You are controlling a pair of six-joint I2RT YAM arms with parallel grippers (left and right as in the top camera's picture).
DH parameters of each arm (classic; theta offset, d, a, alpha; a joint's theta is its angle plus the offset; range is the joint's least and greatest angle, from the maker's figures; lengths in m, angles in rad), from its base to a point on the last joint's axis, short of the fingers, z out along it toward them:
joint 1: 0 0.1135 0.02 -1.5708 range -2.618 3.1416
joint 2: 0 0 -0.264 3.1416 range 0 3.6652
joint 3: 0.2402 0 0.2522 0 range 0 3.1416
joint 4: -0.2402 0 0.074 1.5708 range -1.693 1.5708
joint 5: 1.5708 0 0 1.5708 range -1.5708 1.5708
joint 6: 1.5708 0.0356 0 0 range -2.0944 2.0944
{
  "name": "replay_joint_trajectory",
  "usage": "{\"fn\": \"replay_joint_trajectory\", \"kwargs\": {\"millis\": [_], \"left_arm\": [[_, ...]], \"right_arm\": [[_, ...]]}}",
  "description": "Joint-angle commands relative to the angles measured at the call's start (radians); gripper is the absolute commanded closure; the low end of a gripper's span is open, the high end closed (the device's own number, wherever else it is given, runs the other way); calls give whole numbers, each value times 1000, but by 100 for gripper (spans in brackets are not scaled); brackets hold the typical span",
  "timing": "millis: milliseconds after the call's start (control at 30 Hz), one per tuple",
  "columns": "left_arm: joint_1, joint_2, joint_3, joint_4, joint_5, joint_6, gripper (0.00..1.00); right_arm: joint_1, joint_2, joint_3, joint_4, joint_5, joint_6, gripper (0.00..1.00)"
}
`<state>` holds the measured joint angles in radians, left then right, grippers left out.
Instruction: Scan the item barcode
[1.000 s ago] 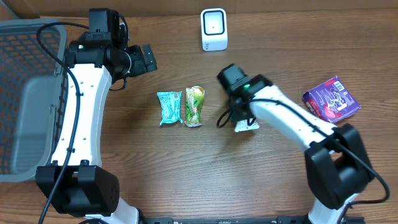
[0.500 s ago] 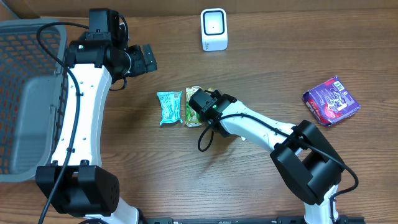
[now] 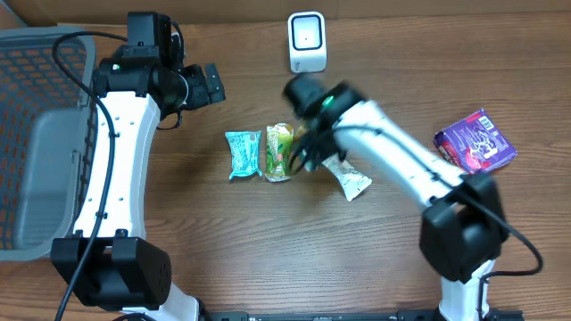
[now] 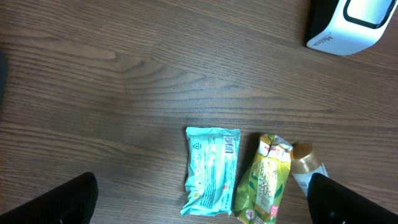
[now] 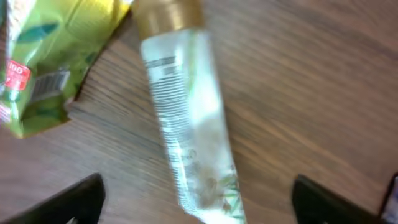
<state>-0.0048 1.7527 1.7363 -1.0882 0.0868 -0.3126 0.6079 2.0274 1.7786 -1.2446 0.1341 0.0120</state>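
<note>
Gold-capped tube [image 5: 186, 124] (label print unreadable)

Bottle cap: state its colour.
The cap is gold. The right wrist view shows it best.

The tube [image 5: 186, 124] is glossy white plastic, the table [image 5: 311, 81] matt grained wood

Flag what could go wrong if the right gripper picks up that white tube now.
1. The white tube lies with its gold cap beside the green packet; the open right gripper closing there could snag both.
2. The tube looks round; a nudge might roll its barcode out of view.
</note>
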Motion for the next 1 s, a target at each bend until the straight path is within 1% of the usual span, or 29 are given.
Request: {"fn": "replay_joint_trajectory", "kwargs": {"millis": [0, 100, 200, 300, 433, 633, 967], "left_arm": [[2, -13, 15, 0, 7, -9, 0], [2, -13, 15, 0, 8, -9, 0], [2, -13, 15, 0, 7, -9, 0], [2, -13, 15, 0, 8, -9, 0], [2, -13, 15, 0, 8, -9, 0], [2, -13, 15, 0, 8, -9, 0], [2, -13, 15, 0, 7, -9, 0]], "right_arm": [[-132, -39, 40, -39, -254, -153, 0], [-249, -19, 11, -62, -500, -309, 0], [-320, 10, -42, -68, -643, -446, 0], [-340, 44, -88, -69, -669, -513, 0], [-323, 76, -129, -62, -698, -571, 0], [-283, 83, -207, 27, -686, -571, 0], [-283, 83, -345, 157, -687, -565, 0]]}}
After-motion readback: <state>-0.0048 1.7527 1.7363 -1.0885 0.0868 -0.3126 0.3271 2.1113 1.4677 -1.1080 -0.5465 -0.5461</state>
